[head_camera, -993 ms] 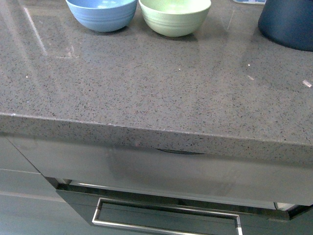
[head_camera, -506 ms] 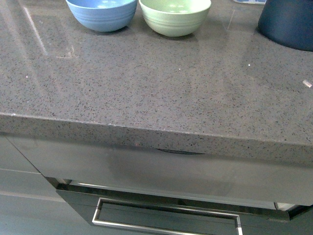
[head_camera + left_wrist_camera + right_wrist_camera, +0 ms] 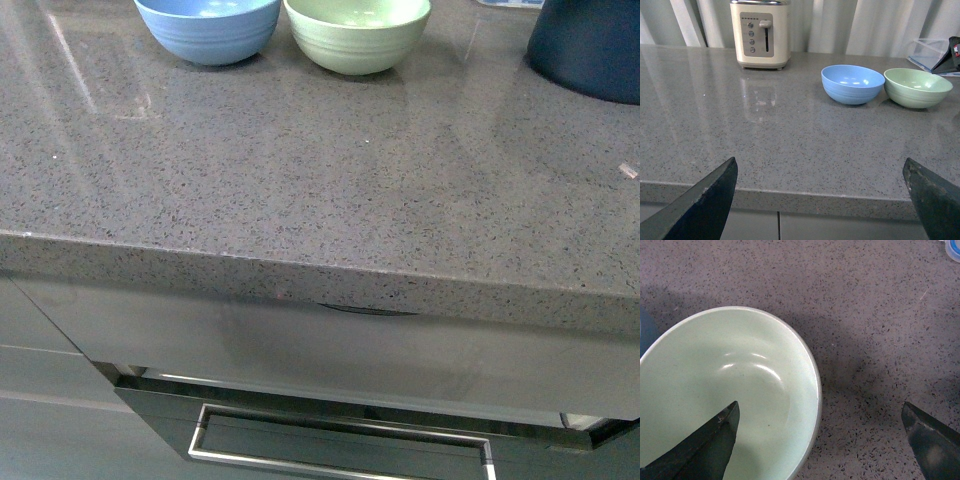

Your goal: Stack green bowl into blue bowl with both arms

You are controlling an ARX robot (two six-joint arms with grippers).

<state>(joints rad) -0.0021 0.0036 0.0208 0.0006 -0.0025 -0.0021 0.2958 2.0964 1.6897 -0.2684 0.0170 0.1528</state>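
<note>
The green bowl [image 3: 358, 36] and the blue bowl [image 3: 208, 30] stand side by side at the far edge of the grey speckled counter, blue on the left, both empty. My left gripper [image 3: 820, 175] is open, low by the counter's front edge, well short of the blue bowl [image 3: 852, 84] and the green bowl [image 3: 918, 87]. Open too, my right gripper [image 3: 820, 412] hovers over the green bowl [image 3: 725, 395]: one fingertip lies above the bowl's inside, the other over bare counter, with the rim between them. Neither arm shows in the front view.
A dark navy vessel [image 3: 590, 45] stands at the back right of the counter. A cream toaster [image 3: 760, 32] sits far back on the left by the curtain, and a clear plastic container [image 3: 930, 52] lies behind the green bowl. Drawers with a metal handle [image 3: 340, 440] lie below the counter.
</note>
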